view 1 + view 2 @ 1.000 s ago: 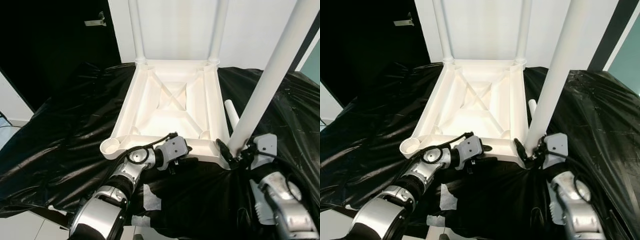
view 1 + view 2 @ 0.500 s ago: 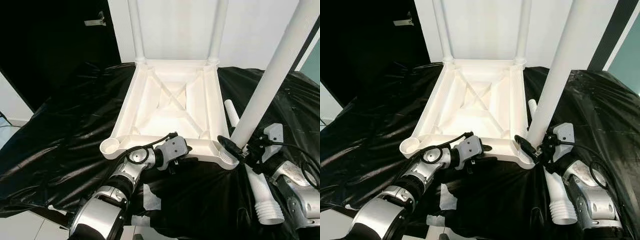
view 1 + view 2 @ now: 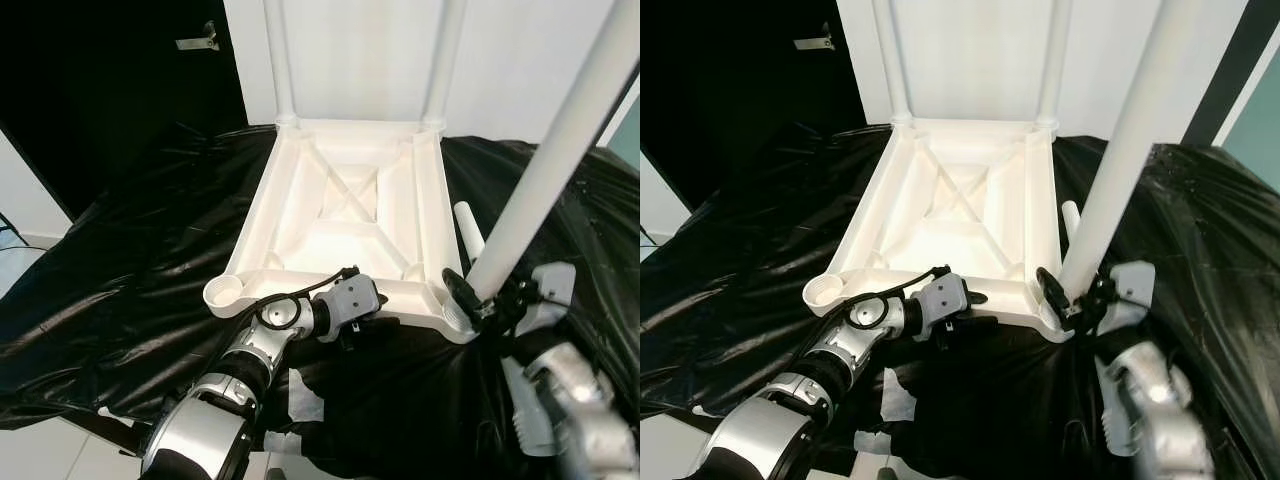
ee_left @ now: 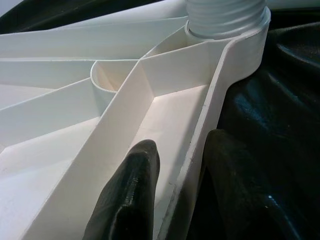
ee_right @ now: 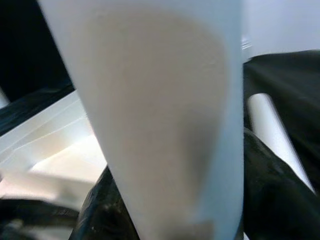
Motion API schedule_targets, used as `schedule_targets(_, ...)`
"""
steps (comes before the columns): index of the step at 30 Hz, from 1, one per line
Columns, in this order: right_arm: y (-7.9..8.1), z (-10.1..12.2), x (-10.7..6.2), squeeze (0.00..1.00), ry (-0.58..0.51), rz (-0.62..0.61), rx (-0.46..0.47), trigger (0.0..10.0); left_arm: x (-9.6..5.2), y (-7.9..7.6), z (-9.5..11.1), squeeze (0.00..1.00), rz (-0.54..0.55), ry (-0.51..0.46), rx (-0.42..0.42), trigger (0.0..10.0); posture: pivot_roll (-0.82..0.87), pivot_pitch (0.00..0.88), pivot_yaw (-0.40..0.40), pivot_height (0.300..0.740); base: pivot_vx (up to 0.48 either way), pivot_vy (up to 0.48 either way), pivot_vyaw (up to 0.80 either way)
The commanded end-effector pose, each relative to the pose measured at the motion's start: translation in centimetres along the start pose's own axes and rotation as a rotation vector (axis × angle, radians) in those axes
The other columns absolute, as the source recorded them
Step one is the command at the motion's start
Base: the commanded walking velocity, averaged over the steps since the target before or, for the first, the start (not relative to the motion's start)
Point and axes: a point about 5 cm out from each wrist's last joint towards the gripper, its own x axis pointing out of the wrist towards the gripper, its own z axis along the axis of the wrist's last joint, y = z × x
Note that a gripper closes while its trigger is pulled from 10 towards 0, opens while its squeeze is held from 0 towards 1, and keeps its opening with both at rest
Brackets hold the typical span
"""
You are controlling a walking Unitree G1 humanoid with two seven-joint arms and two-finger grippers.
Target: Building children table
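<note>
the upturned table top (image 3: pixel 350 215) runs 6 to 12 o'clock; its 7 o'clock socket (image 3: pixel 225 294) is empty. right hand (image 3: pixel 480 300) grips the leg (image 3: pixel 545 175) leaning toward 1 o'clock in the 5 o'clock socket; left hand (image 4: pixel 172 195) pinches the near rim.

The upturned white plastic table top (image 3: pixel 345 215) looks smooth and faintly satiny, its moulded ribs catching soft light. The white plastic tube legs (image 3: pixel 555 150) share that even, matt-smooth finish. Beneath lies a crinkled black plastic sheet (image 3: pixel 120 260), glossy and wrinkled. The black gripper fingers (image 4: pixel 127 200) look smooth with a dull sheen.
</note>
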Motion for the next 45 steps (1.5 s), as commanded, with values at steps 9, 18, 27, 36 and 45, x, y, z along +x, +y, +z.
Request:
schedule_targets(9,0.9,-1.1,-0.9,0.00,0.046,-0.176,-0.009,6.1,-1.0,-0.2,-2.8,0.00,0.164,0.110,-0.088,10.0,0.00,0.000,0.011,0.740,0.000,0.000,0.00)
schedule_targets(18,2.0,-1.0,-0.4,0.93,0.041,0.077,-0.026,10.0,-1.0,-0.2,-2.7,0.00,0.153,0.110,-0.077,10.0,0.01,0.000,0.008,0.740,0.000,0.000,0.00)
schedule_targets(27,-1.3,-0.2,1.0,0.00,0.069,0.182,-0.138,10.0,-0.8,-0.5,-2.7,0.00,0.153,0.106,-0.081,10.0,0.01,0.000,0.001,0.740,0.000,0.000,0.00)
schedule_targets(36,-1.3,-0.1,1.2,0.00,0.127,0.414,-0.100,0.0,-0.6,-0.4,-2.6,0.00,0.164,0.103,-0.087,10.0,-0.01,0.000,-0.011,0.740,0.000,0.000,0.00)
schedule_targets(45,-0.6,-0.8,0.8,0.00,0.150,0.379,-0.031,0.0,-0.7,-0.5,-2.7,0.00,0.161,0.105,-0.089,10.0,-0.01,0.000,-0.002,0.740,0.000,0.000,0.00)
